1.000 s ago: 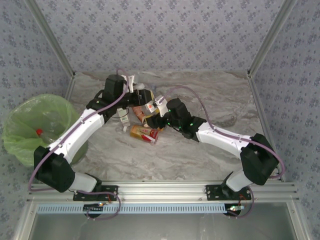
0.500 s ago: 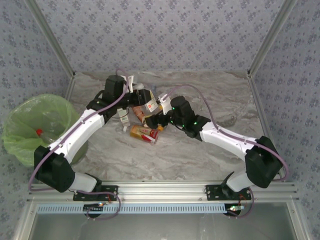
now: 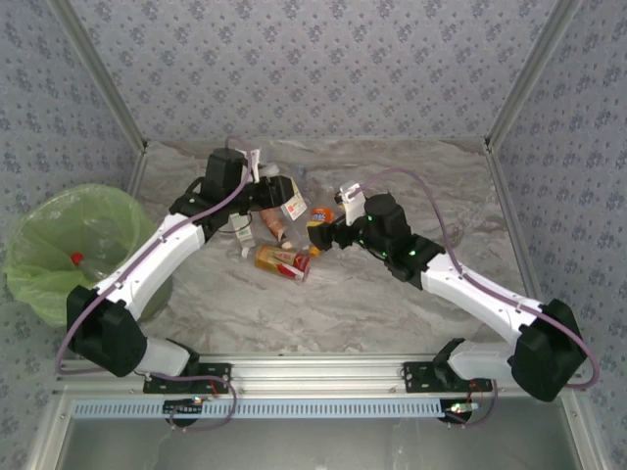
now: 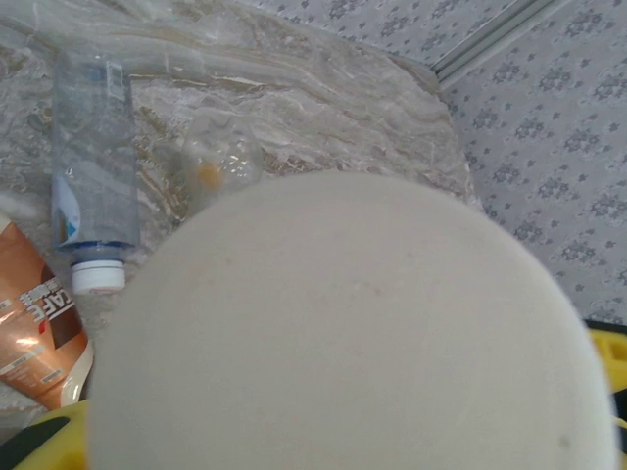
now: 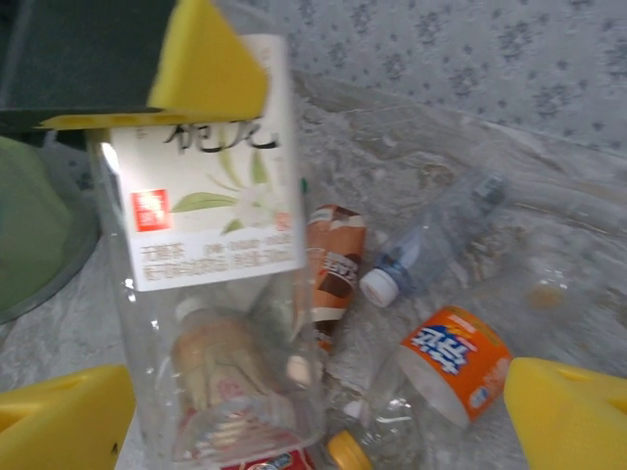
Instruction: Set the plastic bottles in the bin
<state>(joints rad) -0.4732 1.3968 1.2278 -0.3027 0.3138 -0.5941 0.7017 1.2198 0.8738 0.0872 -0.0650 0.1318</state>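
My left gripper (image 3: 273, 193) is shut on a clear plastic bottle with a white label (image 3: 291, 205), holding it above the pile. Its pale round end (image 4: 343, 323) blocks most of the left wrist view. In the right wrist view that bottle (image 5: 211, 225) hangs close in front, a yellow left finger (image 5: 208, 67) at its top. My right gripper (image 3: 318, 235) stands open just right of it, empty, pads wide apart (image 5: 59, 421). Below lie a red-labelled bottle (image 3: 282, 261), an orange-labelled one (image 5: 453, 364), a brown one (image 5: 333, 262) and a clear blue-labelled one (image 4: 93, 186). The green-lined bin (image 3: 39, 279) holds a red-capped bottle (image 3: 77, 259).
The bin stands off the table's left edge, beside the left arm's base. Aluminium frame posts (image 3: 519, 88) rise at the back corners, with patterned walls behind. Bare marble tabletop (image 3: 431, 196) stretches to the right and front of the pile.
My right gripper opened, let go of the white-labelled bottle and drew back to the right. The left gripper kept hold of that bottle and barely moved.
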